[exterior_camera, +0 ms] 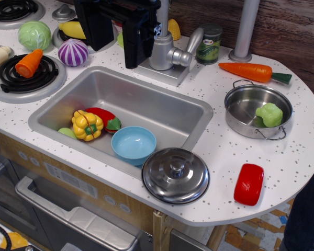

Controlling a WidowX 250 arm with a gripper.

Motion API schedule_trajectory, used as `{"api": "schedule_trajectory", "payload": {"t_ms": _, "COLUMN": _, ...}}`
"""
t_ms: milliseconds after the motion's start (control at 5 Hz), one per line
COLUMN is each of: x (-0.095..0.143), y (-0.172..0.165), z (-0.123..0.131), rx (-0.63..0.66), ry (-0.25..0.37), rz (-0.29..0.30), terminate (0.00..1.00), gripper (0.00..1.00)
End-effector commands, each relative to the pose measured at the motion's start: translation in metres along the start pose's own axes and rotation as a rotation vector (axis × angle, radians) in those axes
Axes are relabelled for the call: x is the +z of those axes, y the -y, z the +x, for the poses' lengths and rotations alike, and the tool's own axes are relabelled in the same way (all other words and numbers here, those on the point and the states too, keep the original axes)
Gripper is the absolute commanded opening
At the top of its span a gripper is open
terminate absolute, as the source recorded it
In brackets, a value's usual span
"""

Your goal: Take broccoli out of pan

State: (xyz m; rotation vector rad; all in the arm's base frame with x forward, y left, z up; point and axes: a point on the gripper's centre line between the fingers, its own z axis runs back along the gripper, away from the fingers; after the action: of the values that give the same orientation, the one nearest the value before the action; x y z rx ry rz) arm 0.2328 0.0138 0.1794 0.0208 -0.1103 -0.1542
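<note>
The broccoli (270,114), a small lumpy pale-green toy, lies inside the pan (239,107), against its right wall. The pan is a round shiny steel pot with two wire loop handles, and it stands on the counter at the right. My gripper (119,42) is black and hangs at the top centre, behind the sink and left of the tap, far from the pan. Its two dark fingers stand apart with nothing between them.
The sink (146,99) holds a yellow pepper (87,125), a red pepper (102,116) and a light-blue bowl (133,144). A steel lid (175,175) and a red block (248,184) lie near the front edge. A carrot (251,72), a can (209,44) and a tap (167,49) are behind the pan.
</note>
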Motion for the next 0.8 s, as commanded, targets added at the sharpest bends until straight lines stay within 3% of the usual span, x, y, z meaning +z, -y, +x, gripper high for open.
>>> {"api": "schedule_trajectory", "payload": {"t_ms": 0, "x": 0.0, "y": 0.0, "z": 0.0, "rx": 0.0, "ry": 0.0, "rz": 0.0, "terminate": 0.0, "gripper": 1.0}}
{"api": "schedule_trajectory", "payload": {"t_ms": 600, "x": 0.002, "y": 0.026, "z": 0.031, "rx": 0.087, "ry": 0.009, "rz": 0.022, "terminate": 0.0, "gripper": 1.0}}
